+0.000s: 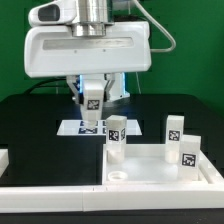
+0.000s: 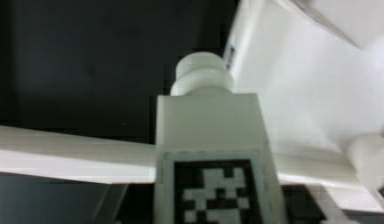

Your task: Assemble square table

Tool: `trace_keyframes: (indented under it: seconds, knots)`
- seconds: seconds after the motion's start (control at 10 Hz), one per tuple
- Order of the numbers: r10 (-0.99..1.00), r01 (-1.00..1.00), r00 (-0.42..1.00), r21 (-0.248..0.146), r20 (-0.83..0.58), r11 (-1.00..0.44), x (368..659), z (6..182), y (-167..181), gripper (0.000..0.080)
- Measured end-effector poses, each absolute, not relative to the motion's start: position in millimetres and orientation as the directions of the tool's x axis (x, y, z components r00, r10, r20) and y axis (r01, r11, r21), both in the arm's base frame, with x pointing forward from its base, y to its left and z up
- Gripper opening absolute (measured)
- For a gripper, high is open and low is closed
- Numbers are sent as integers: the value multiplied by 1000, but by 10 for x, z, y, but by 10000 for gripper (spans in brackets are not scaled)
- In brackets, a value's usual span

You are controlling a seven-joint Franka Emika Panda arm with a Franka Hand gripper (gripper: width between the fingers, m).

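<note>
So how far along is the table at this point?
Looks done: three legs stand upright in the slab's hollow face, near its corners. Whether they are screwed tight cannot be told. In hand: the gripper is shut on the fourth leg, held in the air above the slab's edge. Left: carry it to the free corner, where a round socket shows, and fix it.

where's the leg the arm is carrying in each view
Exterior view: the held leg hangs under the gripper, in front of the marker board, above the tabletop's left edge.
Wrist view: the leg fills the centre, peg end away from the camera.
Shared landmark: the leg's black-and-white tag.
</note>
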State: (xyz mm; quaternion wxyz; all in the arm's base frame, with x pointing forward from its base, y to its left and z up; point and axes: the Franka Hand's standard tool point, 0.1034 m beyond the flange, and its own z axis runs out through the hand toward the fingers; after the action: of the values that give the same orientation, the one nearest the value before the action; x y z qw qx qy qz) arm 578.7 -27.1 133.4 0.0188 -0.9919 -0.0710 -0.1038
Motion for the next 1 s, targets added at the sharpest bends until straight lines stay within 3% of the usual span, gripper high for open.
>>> trace_keyframes:
  seconds: [0.2,0.6,0.8,1.0]
  knots:
    - [66,66,972,7,228,-998,6038,1359,-55,281]
    - [87,85,971,18,224,-996,5994,1305,-132,281]
    - [29,20,950,31,310,-999,5858,1053,-182,281]
    - [-2,-8,943,16,332,-1000,5995,995,-45,281]
